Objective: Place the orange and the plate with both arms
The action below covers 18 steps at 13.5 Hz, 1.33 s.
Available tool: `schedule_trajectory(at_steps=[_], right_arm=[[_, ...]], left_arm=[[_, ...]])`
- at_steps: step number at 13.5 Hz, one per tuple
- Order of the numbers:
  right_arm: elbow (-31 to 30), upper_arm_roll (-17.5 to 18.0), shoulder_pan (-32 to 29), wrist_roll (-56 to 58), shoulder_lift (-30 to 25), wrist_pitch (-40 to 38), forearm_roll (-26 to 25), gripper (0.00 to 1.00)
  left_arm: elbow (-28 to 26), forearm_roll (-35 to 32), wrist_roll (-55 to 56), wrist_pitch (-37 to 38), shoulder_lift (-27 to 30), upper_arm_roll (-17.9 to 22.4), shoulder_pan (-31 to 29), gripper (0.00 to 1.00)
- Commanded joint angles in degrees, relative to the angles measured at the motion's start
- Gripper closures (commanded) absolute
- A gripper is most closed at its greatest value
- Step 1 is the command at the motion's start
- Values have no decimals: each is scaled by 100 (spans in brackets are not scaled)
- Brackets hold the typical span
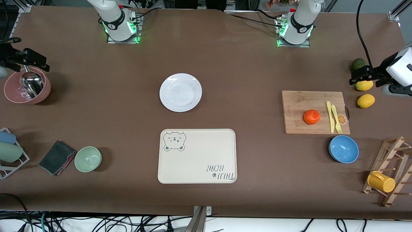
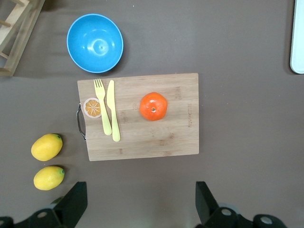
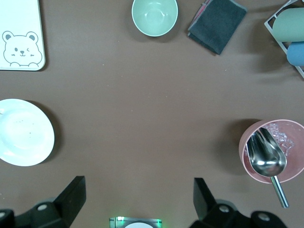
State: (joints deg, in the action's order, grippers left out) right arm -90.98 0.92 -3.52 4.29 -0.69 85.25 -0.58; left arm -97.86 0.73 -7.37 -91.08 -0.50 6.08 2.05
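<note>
The orange (image 1: 311, 116) sits on a wooden cutting board (image 1: 299, 103) toward the left arm's end of the table; it also shows in the left wrist view (image 2: 153, 106). The white plate (image 1: 180, 92) lies bare at mid-table and shows in the right wrist view (image 3: 21, 132). My left gripper (image 1: 363, 75) hangs high over the lemons, open and empty (image 2: 141, 199). My right gripper (image 1: 25, 59) hangs high over the pink bowl, open and empty (image 3: 138, 194).
A cream bear-print tray (image 1: 199, 154) lies nearer the camera than the plate. A yellow knife and fork (image 1: 333, 116) lie on the board. A blue bowl (image 1: 343, 149), two lemons (image 1: 365, 101), a mug rack (image 1: 391, 170), a green bowl (image 1: 88, 159), a dark cloth (image 1: 57, 157) and a pink bowl with scoop (image 1: 13, 93) stand around.
</note>
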Motion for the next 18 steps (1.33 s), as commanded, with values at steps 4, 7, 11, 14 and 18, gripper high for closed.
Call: schedule_trajectory(at_steps=[4,7,11,14,18], right_arm=[[116,-4,9,-86,34,-88,154,0],[116,-21,1,-25,34,-97,154,0],[116,-56,-17,-16,34,-114,154,0],[116,-56,-17,-7,34,-123,154,0],[116,-48,-8,-16,34,-123,154,0]], left_arm=[[-41,6,-37,73,50,-19,-29,0],[-41,6,-37,81,50,-19,-29,0],[-41,6,-37,82,50,-19,-29,0],[-41,6,-37,90,50,-19,-38,0],[-49,6,-37,90,50,-19,-38,0]])
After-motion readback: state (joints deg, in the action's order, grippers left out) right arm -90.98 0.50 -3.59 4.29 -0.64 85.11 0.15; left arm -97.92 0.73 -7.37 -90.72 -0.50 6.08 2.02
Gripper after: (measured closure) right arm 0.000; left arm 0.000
